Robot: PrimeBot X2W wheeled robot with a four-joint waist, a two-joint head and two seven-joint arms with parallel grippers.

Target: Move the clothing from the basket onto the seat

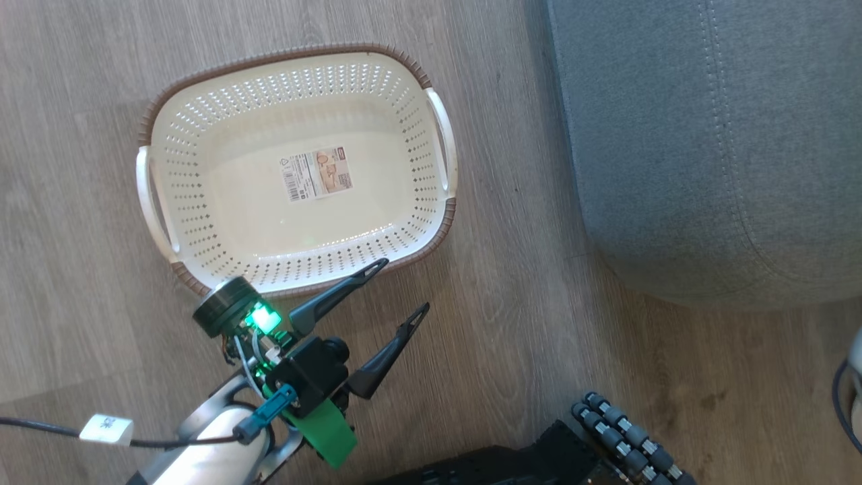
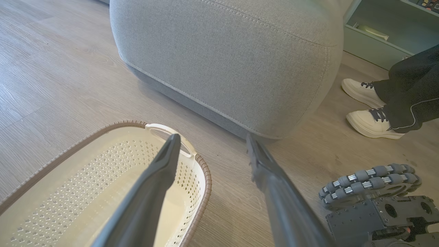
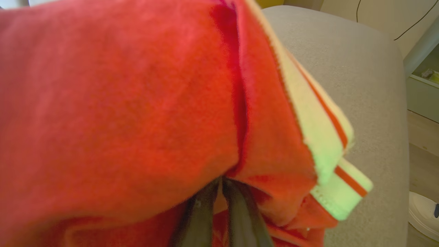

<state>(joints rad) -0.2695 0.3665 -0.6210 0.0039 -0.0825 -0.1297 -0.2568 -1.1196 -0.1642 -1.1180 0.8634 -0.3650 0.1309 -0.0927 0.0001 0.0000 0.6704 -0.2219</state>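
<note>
Pinching a bunch of soft bright-red fabric clothing with white, red-striped trim bands (image 3: 120, 103), the right gripper (image 3: 221, 187) is holding its two dark fingers (image 3: 199, 219) fully closed, tips buried in the folds. The bundle is hanging over the top of the large grey upholstered seat (image 3: 363, 68), seemingly not yet laid down. Whether one garment or two is in that grip I cannot tell, though two trim edges are showing. The cloth is looking light, limp and easily crumpled, so it is likely drooping and swinging rather than keeping any shape. Nothing about it is seeming fragile, and the weave should be giving decent friction. A gathered fold through several layers, as here, is probably the safest hold, since a single edge or a trim band alone could be slipping out. The left gripper (image 1: 404, 284) is standing with its fingers spread wide apart, holding nothing, close by the near rim of the cream-white perforated plastic oblong basket with a brown woven rim (image 1: 202, 135). That basket is sitting on the wood-look floor (image 1: 81, 323) beside the seat with no clothing in it. Lying on the basket's bottom is a small paper label (image 1: 316, 174) carrying a barcode and a little picture. Its print is too small to be read, and no brand is showing anywhere.
</note>
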